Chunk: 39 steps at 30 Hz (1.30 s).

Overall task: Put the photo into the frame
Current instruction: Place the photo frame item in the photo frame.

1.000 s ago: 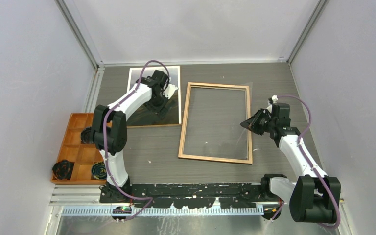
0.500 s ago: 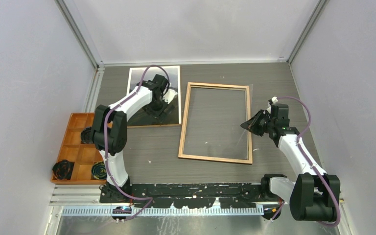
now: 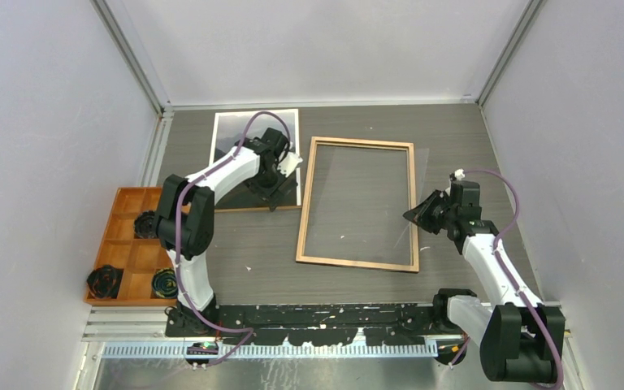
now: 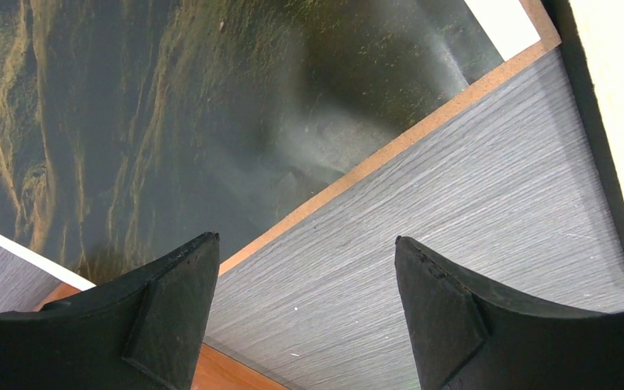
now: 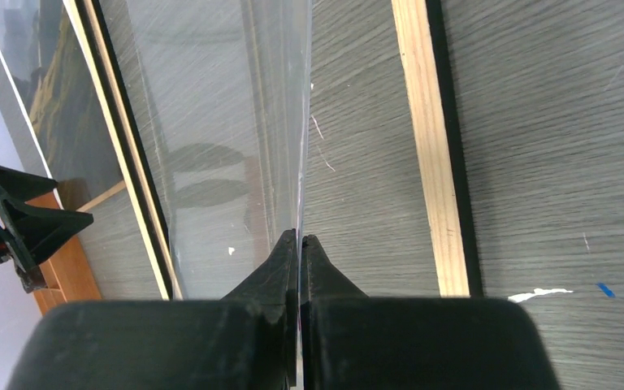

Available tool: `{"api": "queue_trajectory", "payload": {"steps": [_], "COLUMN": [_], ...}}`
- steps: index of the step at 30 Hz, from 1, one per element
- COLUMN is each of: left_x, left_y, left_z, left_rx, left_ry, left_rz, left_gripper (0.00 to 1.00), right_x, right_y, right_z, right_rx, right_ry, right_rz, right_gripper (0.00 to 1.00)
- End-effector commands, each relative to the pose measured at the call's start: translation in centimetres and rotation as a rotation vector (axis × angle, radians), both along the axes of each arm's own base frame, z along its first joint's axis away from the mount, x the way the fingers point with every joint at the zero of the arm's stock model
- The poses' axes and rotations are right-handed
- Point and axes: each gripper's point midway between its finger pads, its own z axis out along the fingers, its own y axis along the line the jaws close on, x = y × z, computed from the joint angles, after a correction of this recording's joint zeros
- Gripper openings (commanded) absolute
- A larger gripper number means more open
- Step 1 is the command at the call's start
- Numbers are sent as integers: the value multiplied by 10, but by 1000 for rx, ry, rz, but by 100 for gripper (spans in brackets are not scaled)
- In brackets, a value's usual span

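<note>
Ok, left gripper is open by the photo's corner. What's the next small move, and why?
Probably ease the left gripper onto the photo's edge and pinch it. Its jaws stand open over the table beside the corner; the photo lies flat on the backing board, and the right gripper is shut on the clear pane.

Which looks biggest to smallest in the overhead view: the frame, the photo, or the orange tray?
Largest: the frame.
Then the photo and the orange tray look about alike; the photo is partly hidden under the left arm, so no ranking.
</note>
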Motion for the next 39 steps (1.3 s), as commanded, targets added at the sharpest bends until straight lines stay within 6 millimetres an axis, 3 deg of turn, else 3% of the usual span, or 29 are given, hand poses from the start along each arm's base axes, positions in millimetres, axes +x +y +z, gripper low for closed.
{"api": "queue_trajectory", "payload": {"steps": [1,5,13,22,26,31,39], "left_x": [8,9,12,34,46,54,47], "left_y": [-4,-10,-22,-13,-5,6,9], "left_z": [12,6,-8,17,30,37,23], "left_rx": [-27,-34,-49,-177,-204,-195,-174], "left_ry": [-60,-62,-36,-57,-92,-124,-90], "left_rz": [14,7,15,129,182,212,205], "left_gripper": [80,80,79,79,79,79,79], "right_x": [8,11,10,-4,-6,-1,21], "right_y": [-2,4,35,69,73,73,67], "right_z": [11,24,88,160,188,181,121], "right_rx": [-9,16,152,351,394,394,358], "right_ry": [-72,-130,-381,-545,-606,-594,-483], "right_rz": [-18,10,166,369,394,393,343], "right_gripper": [1,1,1,1,1,1,1]}}
